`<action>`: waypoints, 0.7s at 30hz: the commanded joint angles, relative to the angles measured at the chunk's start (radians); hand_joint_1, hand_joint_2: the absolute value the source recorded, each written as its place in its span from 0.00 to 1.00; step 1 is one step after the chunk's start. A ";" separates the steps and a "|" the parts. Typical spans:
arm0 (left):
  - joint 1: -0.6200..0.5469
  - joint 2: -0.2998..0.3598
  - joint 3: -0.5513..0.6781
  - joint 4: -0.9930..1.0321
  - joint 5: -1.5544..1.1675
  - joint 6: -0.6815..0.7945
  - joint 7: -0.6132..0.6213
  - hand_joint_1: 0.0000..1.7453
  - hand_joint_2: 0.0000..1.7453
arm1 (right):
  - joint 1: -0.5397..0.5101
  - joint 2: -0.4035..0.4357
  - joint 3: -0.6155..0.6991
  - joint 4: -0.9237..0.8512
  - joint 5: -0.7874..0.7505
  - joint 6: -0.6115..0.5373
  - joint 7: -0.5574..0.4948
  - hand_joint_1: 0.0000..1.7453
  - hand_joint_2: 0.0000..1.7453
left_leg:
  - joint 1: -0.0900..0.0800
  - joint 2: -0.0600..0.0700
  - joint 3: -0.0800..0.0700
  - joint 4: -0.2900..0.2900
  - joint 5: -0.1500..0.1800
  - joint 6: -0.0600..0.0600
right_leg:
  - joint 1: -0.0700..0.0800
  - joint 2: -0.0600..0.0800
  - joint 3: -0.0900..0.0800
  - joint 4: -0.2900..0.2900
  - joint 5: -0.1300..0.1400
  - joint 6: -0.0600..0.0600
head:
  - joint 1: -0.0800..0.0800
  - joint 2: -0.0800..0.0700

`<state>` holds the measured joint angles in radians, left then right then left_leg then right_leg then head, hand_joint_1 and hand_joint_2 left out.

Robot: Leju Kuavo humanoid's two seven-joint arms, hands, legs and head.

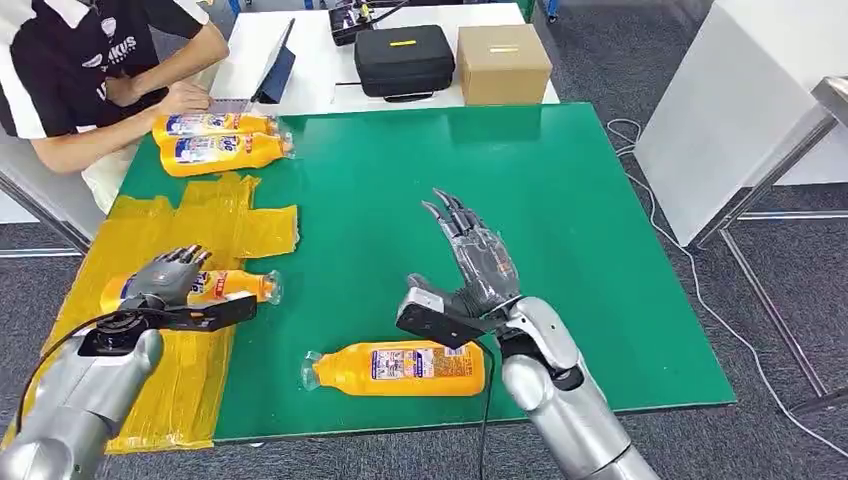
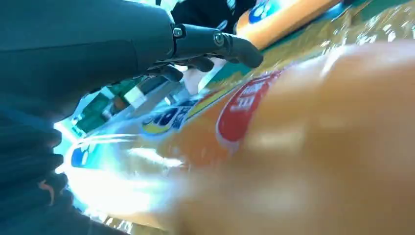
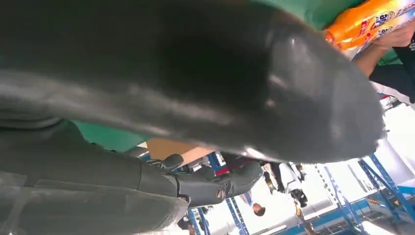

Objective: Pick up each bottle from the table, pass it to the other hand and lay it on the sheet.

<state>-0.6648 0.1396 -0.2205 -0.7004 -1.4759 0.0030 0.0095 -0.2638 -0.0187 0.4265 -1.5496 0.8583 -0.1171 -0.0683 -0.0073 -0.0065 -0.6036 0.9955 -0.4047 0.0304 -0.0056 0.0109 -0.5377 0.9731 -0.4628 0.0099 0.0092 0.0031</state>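
Observation:
An orange bottle (image 1: 225, 286) lies on the yellow sheet (image 1: 215, 225) at the left. My left hand (image 1: 168, 279) sits over its base end. In the left wrist view the bottle (image 2: 293, 142) is close under the palm, while the fingers (image 2: 215, 41) stretch above it with a gap between. A second orange bottle (image 1: 400, 368) lies on its side on the green table (image 1: 560, 200) near the front edge. My right hand (image 1: 472, 258) is raised just behind it, fingers spread and holding nothing. Two more bottles (image 1: 215, 140) lie at the far left corner.
A person sits at the far left with an arm (image 1: 110, 120) next to the two far bottles. Behind the green table, a white table carries a black case (image 1: 403, 58), a cardboard box (image 1: 503, 62) and a tablet (image 1: 278, 70). A white panel (image 1: 730, 110) stands to the right.

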 commanded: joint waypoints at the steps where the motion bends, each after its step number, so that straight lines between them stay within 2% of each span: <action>1: -0.105 0.067 -0.155 -0.166 0.031 -0.127 -0.069 0.00 0.00 | -0.035 -0.001 0.007 0.081 -0.006 0.019 0.000 0.00 0.00 | 0.002 -0.001 0.001 0.002 -0.002 -0.002 | 0.002 -0.002 0.003 0.000 -0.002 0.000 | 0.000 0.000; 6: -0.179 0.150 -0.246 -0.273 0.114 -0.265 -0.124 0.00 0.00 | -0.062 -0.005 0.023 0.125 -0.022 0.026 -0.006 0.00 0.00 | 0.002 0.000 -0.002 0.002 -0.001 -0.002 | 0.002 -0.001 -0.001 0.001 0.000 0.000 | 0.000 0.000; 8: -0.185 0.169 -0.262 -0.285 0.137 -0.284 -0.133 0.00 0.00 | -0.064 -0.007 0.024 0.133 -0.027 0.025 -0.007 0.00 0.00 | 0.002 0.000 -0.002 0.002 -0.001 -0.001 | 0.002 0.000 -0.001 0.001 0.000 0.000 | 0.000 0.000; 13: -0.205 0.269 -0.354 -0.355 0.254 -0.354 -0.184 0.00 0.00 | -0.078 -0.022 0.043 0.156 -0.051 0.024 -0.015 0.00 0.00 | 0.002 0.002 0.001 0.002 -0.002 -0.002 | 0.003 0.001 0.001 0.000 -0.001 0.000 | 0.000 0.000; 18: -0.196 0.272 -0.357 -0.372 0.292 -0.350 -0.189 0.00 0.00 | -0.075 -0.027 0.048 0.152 -0.057 0.026 -0.014 0.00 0.00 | 0.001 0.001 0.000 0.000 0.000 -0.001 | 0.002 0.000 0.001 0.000 0.000 0.000 | 0.000 0.000; 21: -0.161 0.241 -0.298 -0.413 0.441 -0.315 -0.225 0.00 0.00 | -0.053 -0.052 0.066 0.130 -0.046 0.040 0.006 0.00 0.00 | 0.003 0.000 0.002 0.001 -0.002 -0.002 | 0.003 -0.001 0.004 -0.001 -0.001 0.000 | 0.000 0.000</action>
<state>-0.8126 0.3612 -0.4795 -1.0563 -1.2048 -0.3380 -0.1728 -0.2866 -0.0232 0.4349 -1.4729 0.8072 -0.1011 -0.0809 -0.0062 -0.0066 -0.6041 0.9955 -0.4047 0.0303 -0.0040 0.0109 -0.5381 0.9734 -0.4629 0.0097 0.0088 0.0030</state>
